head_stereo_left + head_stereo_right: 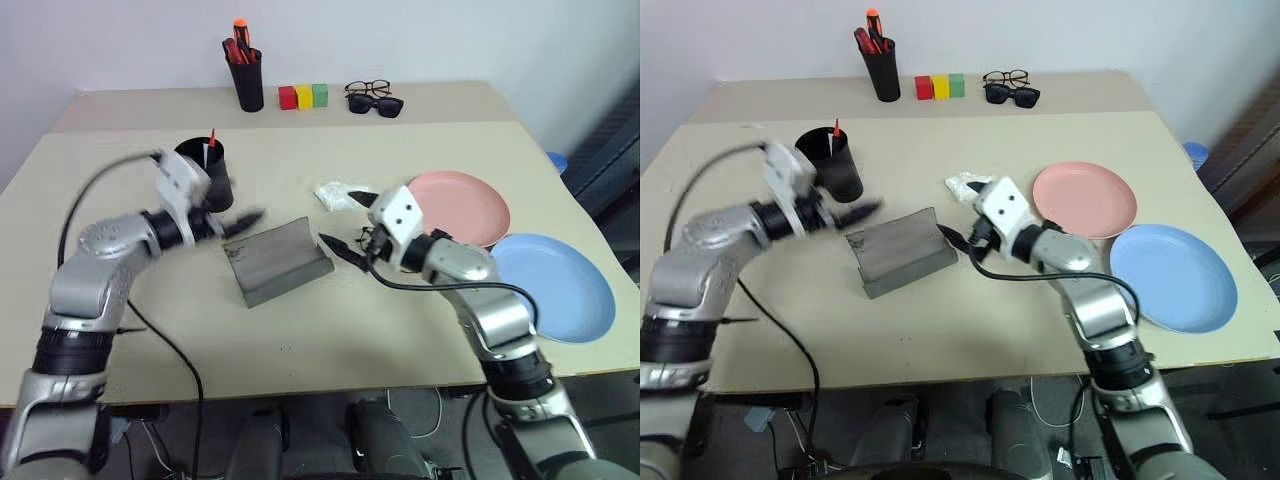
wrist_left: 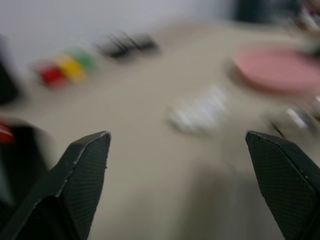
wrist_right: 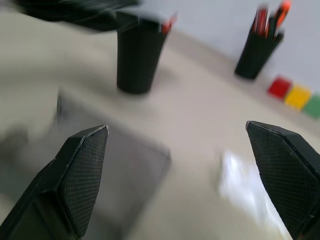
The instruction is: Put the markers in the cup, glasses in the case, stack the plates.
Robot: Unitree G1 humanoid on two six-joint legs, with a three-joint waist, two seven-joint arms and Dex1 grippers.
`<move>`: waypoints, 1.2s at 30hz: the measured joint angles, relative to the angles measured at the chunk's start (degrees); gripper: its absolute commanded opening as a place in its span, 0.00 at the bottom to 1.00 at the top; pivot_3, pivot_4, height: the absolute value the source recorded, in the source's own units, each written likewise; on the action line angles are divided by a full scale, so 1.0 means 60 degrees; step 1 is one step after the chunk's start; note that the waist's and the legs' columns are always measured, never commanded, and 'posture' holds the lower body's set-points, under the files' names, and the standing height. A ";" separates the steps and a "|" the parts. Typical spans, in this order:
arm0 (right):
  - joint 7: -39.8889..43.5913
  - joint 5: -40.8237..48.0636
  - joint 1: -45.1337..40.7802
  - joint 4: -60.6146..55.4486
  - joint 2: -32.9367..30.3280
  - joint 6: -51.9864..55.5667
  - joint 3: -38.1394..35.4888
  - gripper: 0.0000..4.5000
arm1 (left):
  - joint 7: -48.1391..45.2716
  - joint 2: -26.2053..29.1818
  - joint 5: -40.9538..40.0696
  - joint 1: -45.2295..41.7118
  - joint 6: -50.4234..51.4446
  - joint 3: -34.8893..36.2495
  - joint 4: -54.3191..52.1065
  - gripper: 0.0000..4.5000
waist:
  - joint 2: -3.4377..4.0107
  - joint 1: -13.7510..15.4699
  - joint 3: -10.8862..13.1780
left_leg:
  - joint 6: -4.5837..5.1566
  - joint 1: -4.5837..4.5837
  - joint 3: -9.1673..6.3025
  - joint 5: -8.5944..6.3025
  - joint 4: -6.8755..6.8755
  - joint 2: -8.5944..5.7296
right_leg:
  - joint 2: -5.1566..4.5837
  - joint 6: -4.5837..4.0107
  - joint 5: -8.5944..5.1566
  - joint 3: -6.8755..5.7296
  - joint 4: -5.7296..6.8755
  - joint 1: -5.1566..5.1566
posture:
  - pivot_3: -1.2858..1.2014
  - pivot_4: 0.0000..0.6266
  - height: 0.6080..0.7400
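Matte black tapered cup (image 1: 207, 170) upright on the beige table (image 1: 300, 330), red marker (image 1: 212, 139) tip poking above its rim. Just beside the cup, left gripper (image 1: 243, 220) blurred, black textured fingers spread wide apart, nothing between them. Grey case (image 1: 278, 260) lying near mid-table, curved flap raised — a squat rectangular shape with a smooth dull surface. Right gripper (image 1: 343, 251) just past the case's end, fingers also wide apart and empty. Thin wire glasses (image 1: 365, 238) on the table, partly hidden behind the right wrist; beside them a crumpled white scrap (image 1: 335, 194). Two round, flat, smooth plastic plates side by side at the right — pink plate (image 1: 465, 205) and blue plate (image 1: 558, 285), rims touching or overlapping, not stacked. At the far edge: straight black pen holder (image 1: 245, 78) with orange-red pens, three coloured blocks (image 1: 303, 96), thick sunglasses (image 1: 376, 105).
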 measured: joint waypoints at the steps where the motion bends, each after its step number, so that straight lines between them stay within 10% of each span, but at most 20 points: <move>1: 0.0082 0.0056 0.0053 -0.0061 -0.0137 0.0033 -0.0072 1.00 | -0.0109 0.0080 -0.0001 0.0034 0.0414 -0.0318 -0.0230 0.99 | 0.0001 0.0010 0.0001 | 0.0000 0.0005 -0.0004 0.0000 0.0002 0.0000 | 0.0002 0.0000 0.0000 -0.0002 0.0000 0.0008 | 0.52 0.24 1.00; 7: 0.0105 0.0065 0.0071 -0.0138 -0.0481 0.0132 -0.0162 1.00 | -0.0016 -0.0092 0.0345 -0.0276 0.2404 -0.1707 -0.0983 0.99 | 0.0000 0.0009 0.0001 | 0.0005 0.0028 -0.0008 -0.0003 0.0008 0.0005 | 0.0013 -0.0002 -0.0002 -0.0006 -0.0007 0.0042 | 0.52 0.24 1.00; 17: -0.0168 0.0062 0.0504 -0.0744 -0.0523 0.0394 -0.0183 1.00 | -0.0514 -0.0428 0.1359 -0.0828 0.1889 -0.2579 -0.0211 0.00 | 0.0000 0.0050 0.0001 | 0.0006 0.0020 -0.0007 -0.0003 0.0013 0.0005 | 0.0009 -0.0001 -0.0002 -0.0005 -0.0023 0.0044 | 0.52 0.24 1.00; 29: -0.0293 0.0103 0.0901 -0.1153 -0.1023 0.1156 -0.0630 1.00 | -0.2953 -0.0443 0.3316 -0.1442 -0.3228 -0.3148 0.2232 0.00 | 0.0000 0.0085 0.0001 | 0.0010 0.0020 0.0018 -0.0005 0.0017 0.0003 | 0.0009 -0.0002 -0.0002 -0.0015 -0.0030 0.0053 | 0.52 0.24 1.00; 34: -0.0296 -0.0230 0.0905 -0.1134 -0.1808 0.1586 -0.0661 1.00 | -0.3585 -0.0768 0.3347 -0.1856 -0.2895 -0.3130 0.2752 0.51 | 0.0001 0.0086 0.0001 | 0.0020 0.0016 0.0018 -0.0011 0.0026 0.0003 | 0.0008 -0.0001 -0.0002 -0.0016 -0.0031 0.0055 | 0.52 0.24 1.00; 36: -0.0294 -0.0356 0.0907 -0.1119 -0.2036 0.1733 -0.0653 1.00 | -0.3575 -0.1024 0.3214 -0.1854 -0.2825 -0.2976 0.2746 0.51 | 0.0000 0.0093 0.0001 | 0.0021 0.0012 0.0015 -0.0012 0.0031 0.0003 | 0.0008 0.0000 -0.0002 -0.0018 -0.0031 0.0054 | 0.52 0.24 1.00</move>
